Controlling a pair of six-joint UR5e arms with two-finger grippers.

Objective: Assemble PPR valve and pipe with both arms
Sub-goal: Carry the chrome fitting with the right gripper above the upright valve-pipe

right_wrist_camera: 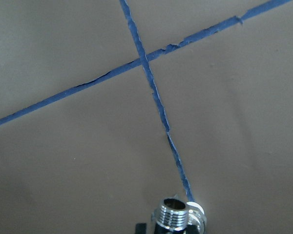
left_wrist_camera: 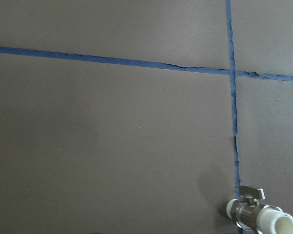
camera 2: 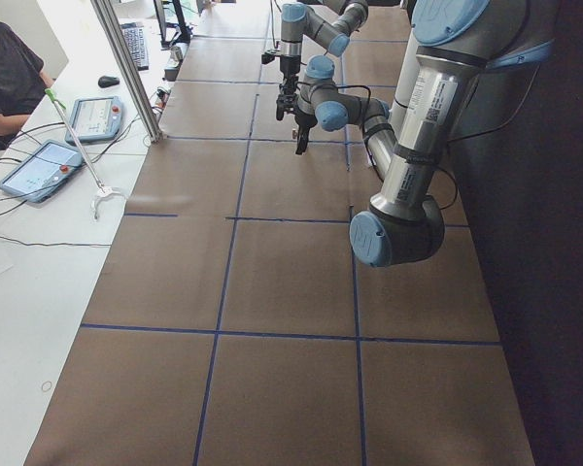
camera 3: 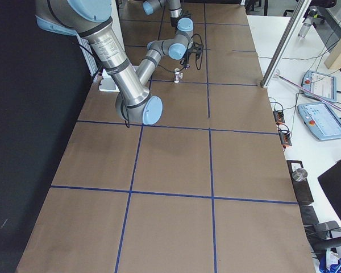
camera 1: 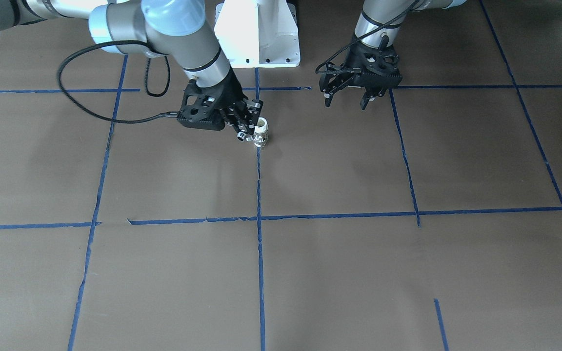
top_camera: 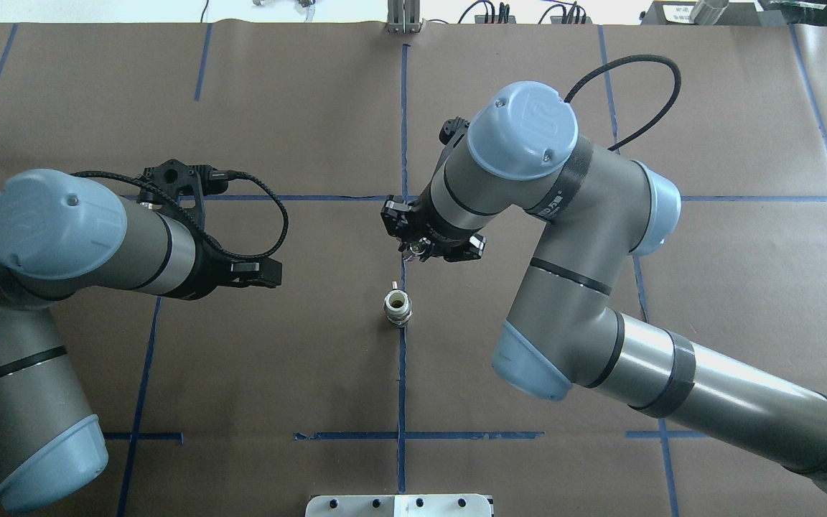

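The PPR valve [top_camera: 397, 307], with white ends and a metal middle, stands on end on the centre blue tape line. It also shows in the front view [camera 1: 261, 130] and, with its small handle, in the left wrist view [left_wrist_camera: 258, 218]. My right gripper [top_camera: 419, 248] hangs just beyond the valve and a little above it, shut on the pipe [right_wrist_camera: 173, 214], a small chrome threaded fitting. In the front view this gripper [camera 1: 243, 132] sits close beside the valve. My left gripper [camera 1: 346, 101] is open and empty, off to the valve's side, as the overhead view [top_camera: 259, 273] also shows.
The white pedestal base [camera 1: 259, 34] stands at the robot's side of the table. Blue tape lines [top_camera: 403, 143] cross the brown table cover. A bench with tablets [camera 2: 44, 170] and an aluminium post [camera 2: 126, 68] runs along the far side.
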